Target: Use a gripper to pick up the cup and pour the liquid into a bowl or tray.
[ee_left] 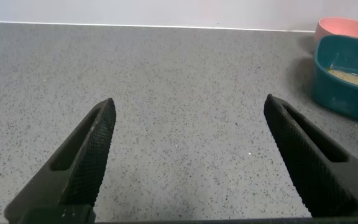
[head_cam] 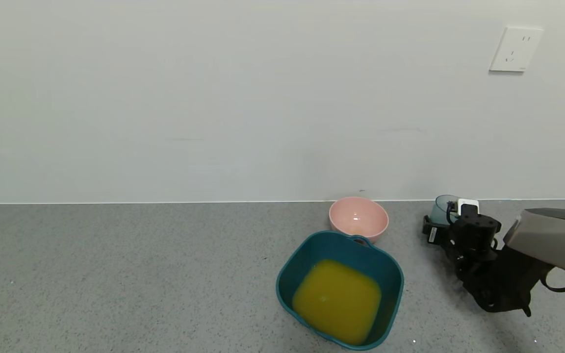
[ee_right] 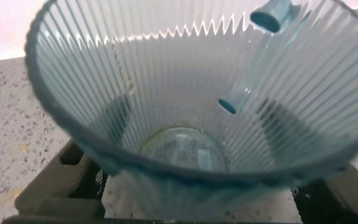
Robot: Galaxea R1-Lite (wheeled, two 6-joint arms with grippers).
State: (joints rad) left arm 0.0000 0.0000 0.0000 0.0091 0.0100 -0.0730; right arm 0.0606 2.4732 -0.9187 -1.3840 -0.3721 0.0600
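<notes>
The cup (head_cam: 442,206), a ribbed blue-grey tumbler, stands upright at the back right of the counter, near the wall. My right gripper (head_cam: 442,223) is shut on the cup, with one jaw on each side of it. In the right wrist view the cup (ee_right: 185,93) fills the picture and holds no liquid; the right gripper (ee_right: 197,127) shows through its walls. The teal tub (head_cam: 283,279) sits mid-counter and holds the orange liquid (head_cam: 336,299). My left gripper (ee_left: 190,102) is open and empty over bare counter, out of the head view.
A pink bowl (head_cam: 358,218) stands just behind the tub, between it and the wall. The tub (ee_left: 340,93) and pink bowl (ee_left: 347,28) also show in the left wrist view. A wall socket (head_cam: 515,49) is high on the right.
</notes>
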